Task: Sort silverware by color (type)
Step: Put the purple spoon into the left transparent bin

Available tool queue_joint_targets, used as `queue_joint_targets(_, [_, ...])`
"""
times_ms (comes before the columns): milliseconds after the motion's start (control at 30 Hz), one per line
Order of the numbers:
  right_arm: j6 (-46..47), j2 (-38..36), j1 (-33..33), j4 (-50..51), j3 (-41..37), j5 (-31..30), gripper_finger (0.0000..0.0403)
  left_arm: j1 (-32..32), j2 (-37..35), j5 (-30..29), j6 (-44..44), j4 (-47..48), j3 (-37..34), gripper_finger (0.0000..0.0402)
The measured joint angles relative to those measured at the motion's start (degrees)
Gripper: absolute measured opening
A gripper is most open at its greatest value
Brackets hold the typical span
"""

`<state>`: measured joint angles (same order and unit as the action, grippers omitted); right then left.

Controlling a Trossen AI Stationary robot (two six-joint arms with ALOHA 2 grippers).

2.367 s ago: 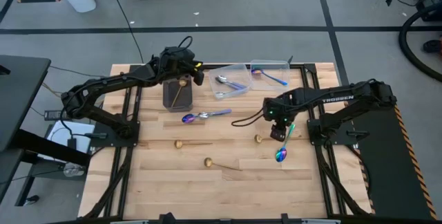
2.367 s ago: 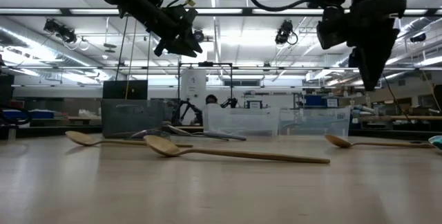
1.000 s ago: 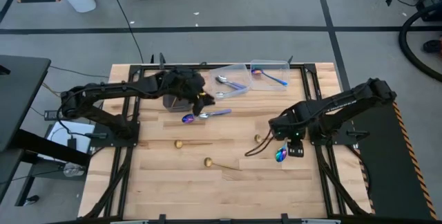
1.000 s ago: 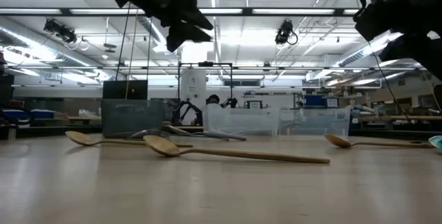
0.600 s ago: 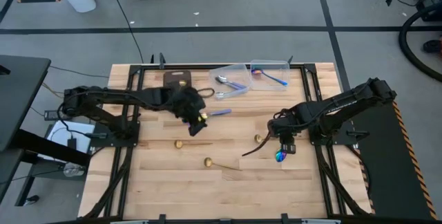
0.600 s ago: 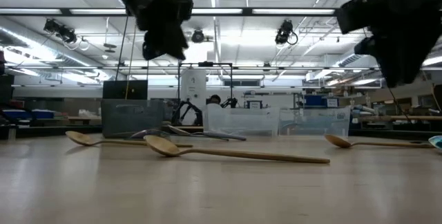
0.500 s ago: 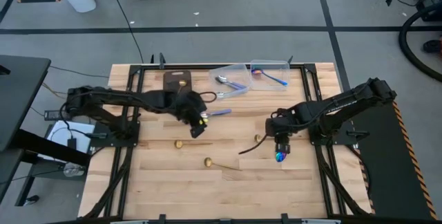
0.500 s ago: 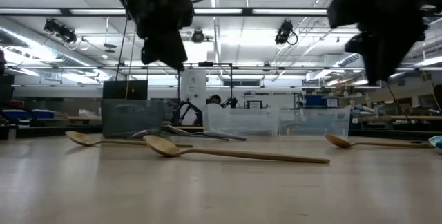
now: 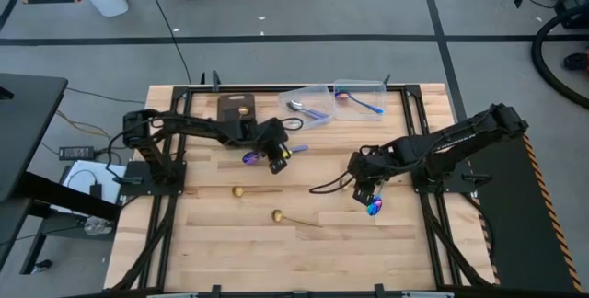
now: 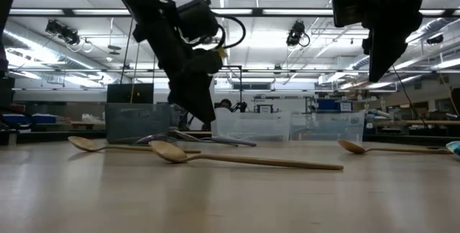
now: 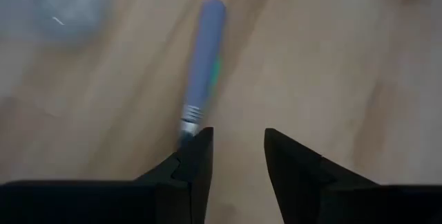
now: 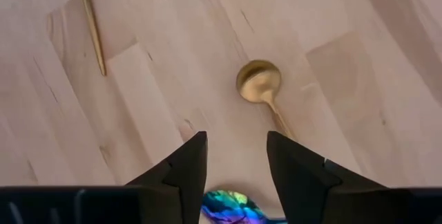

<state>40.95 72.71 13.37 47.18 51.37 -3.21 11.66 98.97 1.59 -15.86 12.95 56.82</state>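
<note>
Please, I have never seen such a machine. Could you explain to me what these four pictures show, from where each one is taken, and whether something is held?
It is a robot with two dark arms at a wooden table. One picture looks straight down, one looks level across the tabletop, and two come from cameras on the wrists.

The left hand hangs over a rainbow spoon; its wrist view shows open fingers beside the spoon's handle. The right hand, also open, hovers near a gold spoon and a second rainbow spoon. Neither holds anything.

Two more gold spoons lie loose. At the far edge stand a dark tray and clear containers that already hold some spoons.
</note>
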Motion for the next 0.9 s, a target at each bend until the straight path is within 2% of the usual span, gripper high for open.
queue_joint_targets(200, [2.31, 0.02, 1.17, -0.86, 0.0, -2.57, 0.0159, 2.23, 0.46, -2.0, 16.45, -3.07, 0.0, 0.0139])
queue_joint_targets(300, [2.41, 0.02, 1.2, -1.14, 0.0, -3.83, 0.0159, 3.37, 0.42, -1.84, 21.37, -3.96, 0.0, 0.0139])
queue_joint_targets(533, [2.45, 0.02, 1.2, -1.79, 0.0, -5.93, 0.0159, 4.85, 0.6, 1.14, 22.49, -5.02, 0.0, 0.0139])
queue_joint_targets(700, [2.45, 0.02, 1.13, -3.29, 0.0, -6.7, 0.0159, 4.47, 3.87, 4.27, 19.61, -7.46, -0.01, 0.0139])
queue_joint_targets(900, [3.29, 0.04, 1.13, -4.22, 0.0, -6.54, 0.0159, 3.55, 6.8, 0.75, 19.56, -6.81, -0.02, 0.0139])
